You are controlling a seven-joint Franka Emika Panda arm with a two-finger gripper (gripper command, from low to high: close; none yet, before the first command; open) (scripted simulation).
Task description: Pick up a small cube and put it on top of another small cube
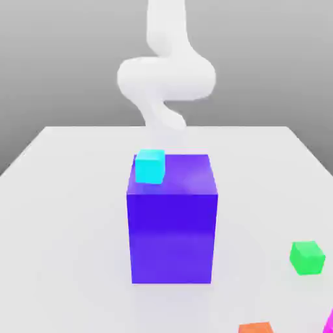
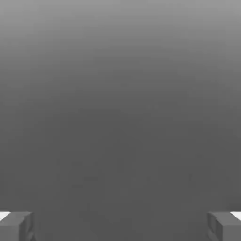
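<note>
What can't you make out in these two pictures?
- Small orange cube: cut off by the exterior view's bottom edge.
- Magenta object: a sliver at the exterior view's corner, shape unclear.
- White robot arm: its lower end hidden behind the large blue cube.
- Claw: open, fingertips cropped by the hand view's edges.

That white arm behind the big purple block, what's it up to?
Right now it is holding nothing. The white arm is raised behind the purple block, and in the hand view the gripper is open, its fingers wide apart with only grey background between them. A small cyan cube sits by the block's top corner. A green cube lies on the table.
</note>
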